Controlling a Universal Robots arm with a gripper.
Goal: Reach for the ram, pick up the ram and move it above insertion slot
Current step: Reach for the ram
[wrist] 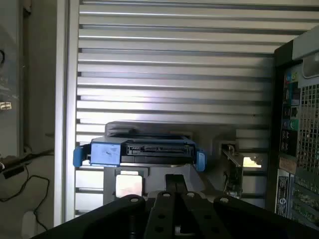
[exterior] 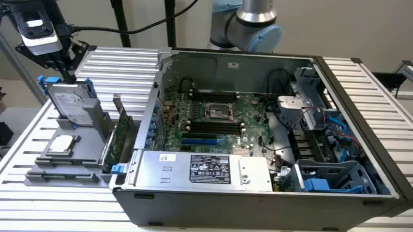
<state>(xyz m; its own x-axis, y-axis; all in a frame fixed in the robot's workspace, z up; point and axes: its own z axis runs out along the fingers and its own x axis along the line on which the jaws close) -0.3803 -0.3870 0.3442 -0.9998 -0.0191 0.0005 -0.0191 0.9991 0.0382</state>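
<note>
In the exterior view the gripper (exterior: 65,73) hangs over the slatted table (exterior: 58,203), and its jaws are pressed together with nothing between them. Directly under the jaws a hard drive (exterior: 69,102) in a blue carrier stands upright in a grey fixture (exterior: 65,176). The fingertips are just above its upper edge, and I cannot tell if they touch it. Further from the jaws, in the same fixture, a processor chip (exterior: 61,144) lies flat. To the side of the jaws, toward the exterior view's right, a green expansion card (exterior: 121,140) with a metal bracket stands on edge at the rim of the fixture, just beside the open computer case (exterior: 258,208). I cannot tell the ram apart from this card. The black memory slots (exterior: 213,126) lie on the motherboard (exterior: 248,108) inside the case, well apart from the jaws. In the wrist view the gripper (wrist: 174,184) shows its two fingers closed together and empty. Just beyond them is the hard drive (wrist: 149,149), seen on its connector edge, with blue tabs at both ends. The processor chip (wrist: 128,183) is near the fingers. The bracket of the expansion card (wrist: 233,164) stands further to the side, between the jaws and the computer case (wrist: 299,149).
</note>
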